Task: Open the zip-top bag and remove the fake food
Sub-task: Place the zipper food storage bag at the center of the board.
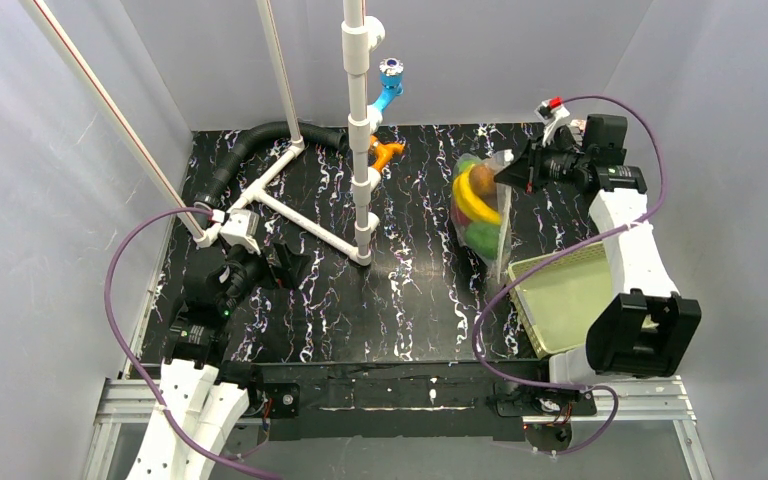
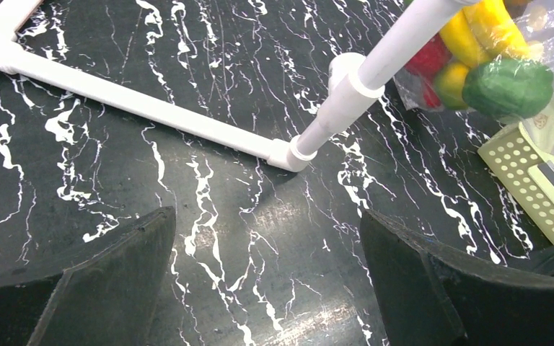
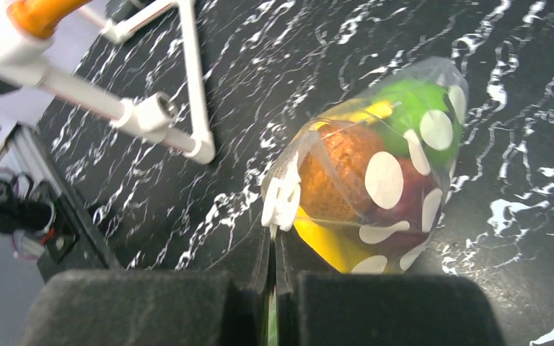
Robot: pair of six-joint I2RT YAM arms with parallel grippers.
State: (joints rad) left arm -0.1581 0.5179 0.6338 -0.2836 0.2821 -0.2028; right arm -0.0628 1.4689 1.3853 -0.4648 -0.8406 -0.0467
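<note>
**A:** Start at the near edge. What's the left claw (image 2: 267,245) doing?

**B:** It's spread wide with nothing between its fingers. It hangs over the black marbled desk (image 1: 400,300) left of the middle.

**A:** And on the near right?

**B:** A pale yellow-green basket (image 1: 560,300) sits by the near-right corner, next to the right arm.

**A:** Where's the bag?

**B:** The clear bag (image 3: 375,166) with white dots is on the right half of the desk, past the basket and toward the far edge. The right claw (image 3: 274,249) is pressed together on its top edge, pinching the plastic beside a small white tab.

**A:** Which way does it lie?

**B:** Its long axis runs roughly far to near. The pinched top faces the far-right corner and the full bottom faces left, with the near end just beside the basket's far-left corner. I can't tell if they touch, or if the zip is open.

**A:** What's in it?

**B:** The fake food (image 1: 472,195) is all inside: a yellow banana-shaped piece (image 1: 470,195), a green piece (image 2: 508,86), a red piece (image 2: 429,58) and an orange-brown round piece (image 3: 339,169).

**A:** And farther back?

**B:** A white pipe frame (image 1: 300,215) lies on the left half, with an upright post (image 1: 360,150) near the middle. The post carries an orange fitting (image 1: 385,152) and, higher up, a blue fitting (image 1: 390,85). A black hose (image 1: 260,140) curves along the far-left corner.
</note>
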